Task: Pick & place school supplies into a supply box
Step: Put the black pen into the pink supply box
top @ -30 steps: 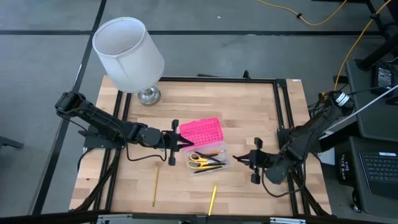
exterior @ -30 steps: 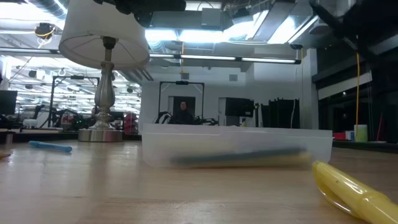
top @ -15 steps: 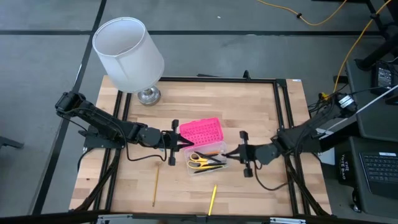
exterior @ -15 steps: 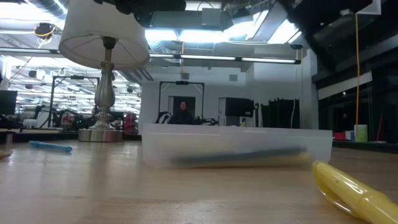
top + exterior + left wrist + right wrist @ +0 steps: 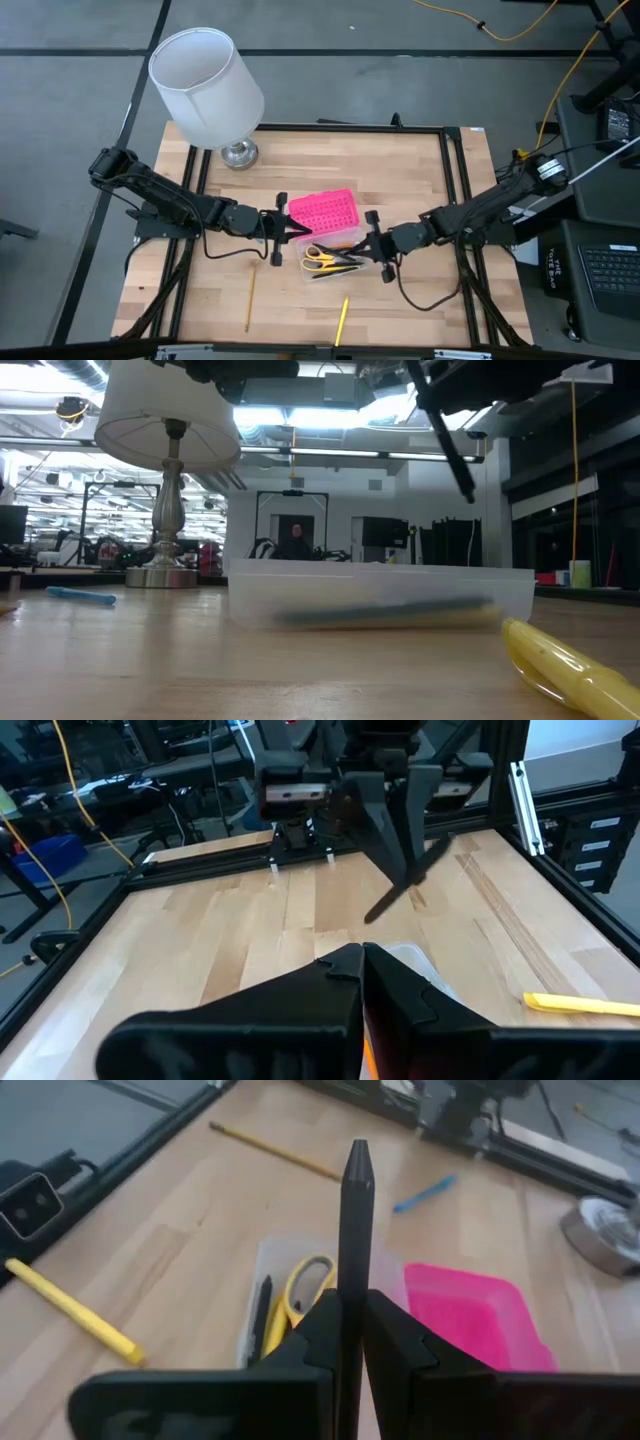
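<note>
The right gripper clamps a black pen between its fingers and holds it above the clear base of the supply box, near that base's right end, on a light wooden table. In the right wrist view the pen stands up between the two dark fingers, its tip pointing out over the open box; the low view shows the pen hanging tilted in the air over the translucent base. Inside the base lie yellow-handled scissors, an orange pencil and at least one dark pen beside them. The box's pink dotted lid stands open on the far side of the base, toward the lamp. The left gripper sits with its fingers pressed together, empty, at the left end of the box; whether it touches the box cannot be told. Three supplies are outside the box: a thin pencil near the table's front left, a yellow marker at the front edge, and a blue pen on the left side of the table, seen in the right wrist view. A person shows in the room behind the table.
</note>
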Controlling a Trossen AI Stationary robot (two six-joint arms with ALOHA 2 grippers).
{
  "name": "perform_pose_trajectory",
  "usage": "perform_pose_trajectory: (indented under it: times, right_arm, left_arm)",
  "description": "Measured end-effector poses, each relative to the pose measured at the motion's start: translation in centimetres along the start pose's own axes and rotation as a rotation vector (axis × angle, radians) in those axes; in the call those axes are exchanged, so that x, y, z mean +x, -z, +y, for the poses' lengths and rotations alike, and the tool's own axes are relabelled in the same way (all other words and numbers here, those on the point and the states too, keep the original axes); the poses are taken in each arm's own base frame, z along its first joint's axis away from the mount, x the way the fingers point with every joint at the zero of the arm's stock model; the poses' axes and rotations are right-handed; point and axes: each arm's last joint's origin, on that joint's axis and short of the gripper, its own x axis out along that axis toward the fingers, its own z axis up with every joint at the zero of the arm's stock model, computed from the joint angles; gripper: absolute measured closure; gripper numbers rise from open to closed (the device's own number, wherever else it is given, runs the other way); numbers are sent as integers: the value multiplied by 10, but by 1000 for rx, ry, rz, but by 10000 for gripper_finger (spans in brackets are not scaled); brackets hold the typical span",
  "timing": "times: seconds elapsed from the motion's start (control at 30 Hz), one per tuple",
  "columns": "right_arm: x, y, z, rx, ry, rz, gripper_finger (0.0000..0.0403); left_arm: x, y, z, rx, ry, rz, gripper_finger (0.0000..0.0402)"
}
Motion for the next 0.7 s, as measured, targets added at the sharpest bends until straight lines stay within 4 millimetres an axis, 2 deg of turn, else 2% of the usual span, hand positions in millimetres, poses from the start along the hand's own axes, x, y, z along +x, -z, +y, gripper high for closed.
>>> perform_pose_trajectory:
  times: [0.27,0.37,0.5,0.7]
  right_arm:
    - [9,4,-15,3,27,31,370]
    - [9,-2,-23,-7,10,45,370]
    - [11,-11,-31,-18,-103,69,370]
    - [23,-20,-36,-17,-135,175,370]
  left_arm:
    - [0,0,0,0,0,0,397]
    - [0,0,0,0,0,0,398]
    - [0,0,0,0,0,0,396]
    - [0,0,0,0,1,0,399]
